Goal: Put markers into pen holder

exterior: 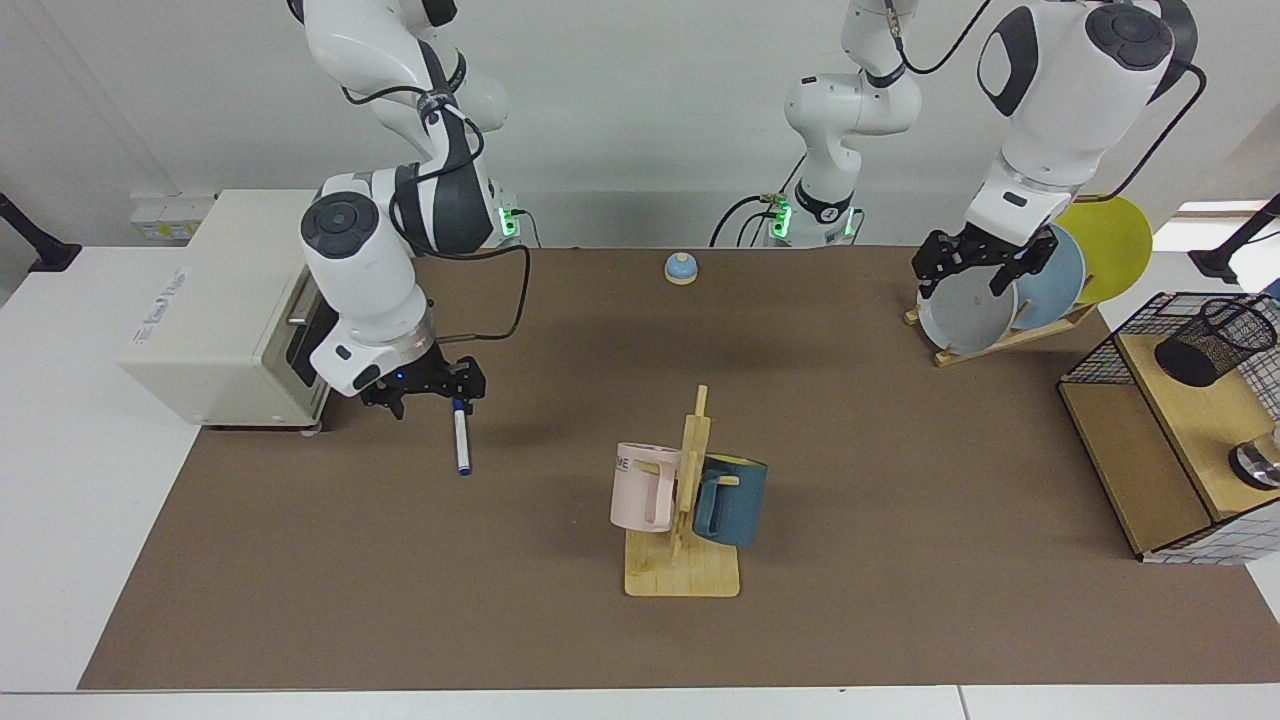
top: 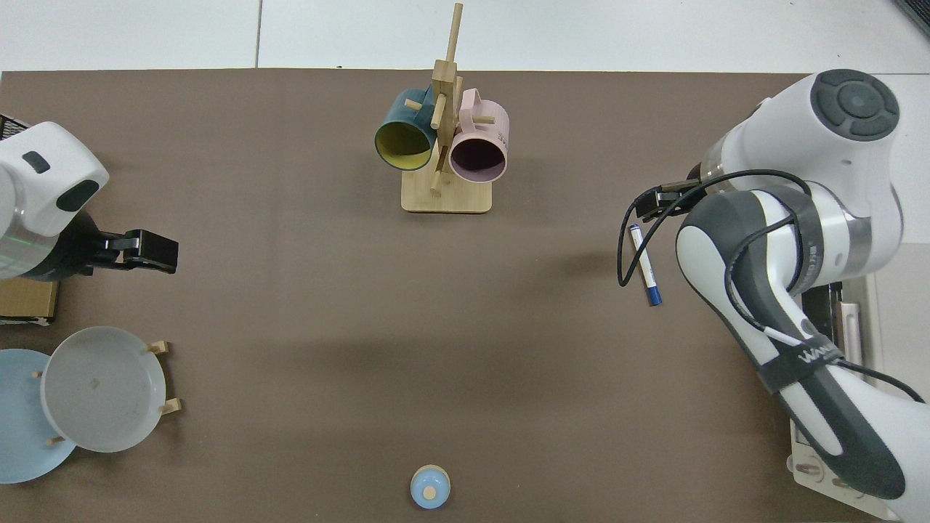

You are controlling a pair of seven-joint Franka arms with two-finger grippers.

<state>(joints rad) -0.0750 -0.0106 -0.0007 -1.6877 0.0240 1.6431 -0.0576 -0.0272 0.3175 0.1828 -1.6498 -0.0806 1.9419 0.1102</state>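
Observation:
The marker [exterior: 462,443], white with a dark blue cap, lies flat on the brown mat [exterior: 560,640] left of centre; from above the marker [top: 644,263] shows by the arm's black cable. My right gripper [exterior: 430,400] hangs open well above the mat, over the marker, holding nothing; in the top view the right gripper [top: 656,206] is partly hidden under its arm. The pen holder [exterior: 1214,341], a black mesh cup, lies tilted on the wooden shelf at the far right. My left gripper [exterior: 962,285] waits open in front of the plates, and the left gripper [top: 150,251] is empty.
A wooden mug rack [exterior: 684,560] with a pink mug [exterior: 644,487] and a blue mug [exterior: 731,500] stands mid-table. Plates in a rack [exterior: 1010,290], a wire cage with shelves [exterior: 1120,440], a toaster oven [exterior: 225,320] and a small blue bell [exterior: 681,268] ring the mat.

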